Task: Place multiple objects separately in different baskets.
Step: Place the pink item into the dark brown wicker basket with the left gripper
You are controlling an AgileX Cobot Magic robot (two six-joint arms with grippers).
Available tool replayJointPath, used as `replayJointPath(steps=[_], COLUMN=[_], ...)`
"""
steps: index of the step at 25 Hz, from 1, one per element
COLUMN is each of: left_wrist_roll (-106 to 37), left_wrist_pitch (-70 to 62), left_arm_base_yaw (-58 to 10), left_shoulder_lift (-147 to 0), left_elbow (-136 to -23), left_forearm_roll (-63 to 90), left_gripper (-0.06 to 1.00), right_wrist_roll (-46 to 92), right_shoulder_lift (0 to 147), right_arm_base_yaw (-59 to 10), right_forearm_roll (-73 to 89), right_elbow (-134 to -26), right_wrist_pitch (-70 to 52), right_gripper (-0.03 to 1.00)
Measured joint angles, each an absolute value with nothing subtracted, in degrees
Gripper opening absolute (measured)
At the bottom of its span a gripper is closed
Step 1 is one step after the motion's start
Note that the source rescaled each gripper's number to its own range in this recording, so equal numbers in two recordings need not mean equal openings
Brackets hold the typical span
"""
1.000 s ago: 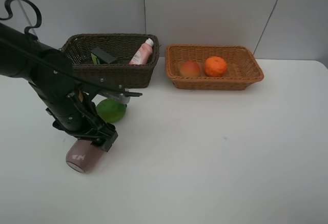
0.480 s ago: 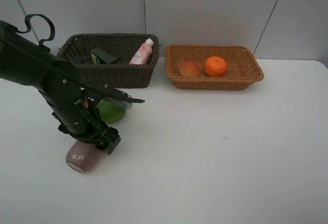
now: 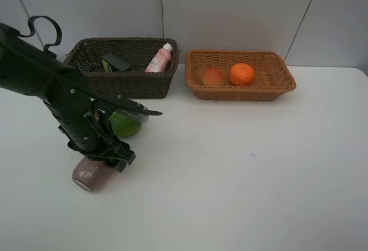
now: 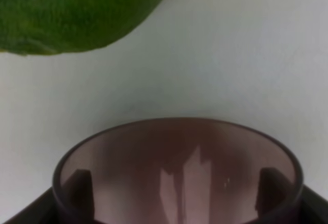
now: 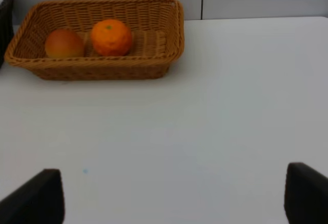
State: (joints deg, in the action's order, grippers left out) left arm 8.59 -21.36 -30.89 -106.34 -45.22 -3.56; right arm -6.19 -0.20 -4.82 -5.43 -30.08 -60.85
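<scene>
The translucent purple cup (image 3: 89,175) lies on its side on the white table, front left. My left gripper (image 3: 102,158) is down over it, with its fingers against the cup's two sides; in the left wrist view the cup (image 4: 177,172) fills the space between them. The green round fruit (image 3: 125,126) sits just behind, also in the left wrist view (image 4: 77,8). The dark brown basket (image 3: 126,80) holds the pink bottle (image 3: 159,60) and a dark, box-like item (image 3: 117,63). The tan basket (image 3: 241,95) holds the peach (image 3: 213,77) and the orange (image 3: 242,74). My right gripper (image 5: 174,193) is open and empty.
The left arm and its cable reach in from the upper left, over the table in front of the dark basket. The right wrist view shows the tan basket (image 5: 102,71) with the orange (image 5: 111,37) and peach (image 5: 64,43) across bare table.
My left gripper has come down around the cup, and the cup has shifted slightly to the left. The right arm's view and both baskets are unchanged.
</scene>
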Motion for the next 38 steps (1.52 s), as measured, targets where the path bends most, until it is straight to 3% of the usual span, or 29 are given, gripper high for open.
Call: replayJointPath(steps=[17, 26, 38], left_wrist_roll=[8.59, 8.59, 8.59], left_wrist_pitch=[-21.53, -25.58, -30.07], left_arm_base_yaw=[-30.89, -30.89, -30.89], left_shoulder_lift=[-105.65, -93.96, -88.98], left_elbow=[-45.17, -45.24, -64.44], left_forearm_roll=[-3.78, -3.02, -7.23], left_gripper=[0.74, 0.74, 0.74], right_wrist_roll=[-6.19, -6.19, -6.19], right_shoulder_lift=[-0.20, -0.20, -0.20], right_arm_base_yaw=[-4.82, -4.82, -4.82], right_forearm_roll=[-5.43, -5.43, -5.43], right_elbow=[-30.08, -30.08, -30.08], right_wrist_pitch=[-60.85, -60.85, -60.85], right_gripper=[0.79, 0.79, 0.79])
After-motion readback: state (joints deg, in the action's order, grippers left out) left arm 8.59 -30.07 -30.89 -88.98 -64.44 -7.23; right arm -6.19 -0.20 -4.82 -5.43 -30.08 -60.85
